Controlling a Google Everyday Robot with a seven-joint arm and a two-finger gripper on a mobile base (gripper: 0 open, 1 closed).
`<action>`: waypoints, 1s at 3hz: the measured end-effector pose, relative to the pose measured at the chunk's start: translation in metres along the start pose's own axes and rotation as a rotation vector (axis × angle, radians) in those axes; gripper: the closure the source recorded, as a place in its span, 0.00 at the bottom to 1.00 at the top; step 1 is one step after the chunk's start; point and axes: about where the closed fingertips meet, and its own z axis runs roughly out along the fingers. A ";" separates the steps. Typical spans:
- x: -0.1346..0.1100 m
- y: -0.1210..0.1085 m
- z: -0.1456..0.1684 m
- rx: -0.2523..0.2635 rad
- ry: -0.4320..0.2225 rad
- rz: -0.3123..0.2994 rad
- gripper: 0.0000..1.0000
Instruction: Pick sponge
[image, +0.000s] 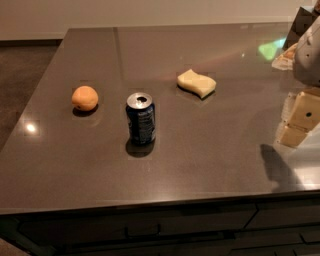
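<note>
The sponge is a pale yellow foam block with wavy sides. It lies flat on the dark countertop, right of centre and towards the back. My gripper is at the right edge of the view, above the counter. It is to the right of the sponge, nearer the front, and well apart from it. Its cream blocky fingers are partly cut off by the frame edge. It holds nothing that I can see.
A blue soda can stands upright in the middle of the counter, left of and in front of the sponge. A round orange fruit sits further left. The counter's front edge runs above dark drawers.
</note>
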 end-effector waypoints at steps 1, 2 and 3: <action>0.000 0.000 0.000 0.000 0.000 0.000 0.00; -0.009 -0.008 0.006 0.010 -0.025 0.015 0.00; -0.028 -0.032 0.025 0.019 -0.057 0.054 0.00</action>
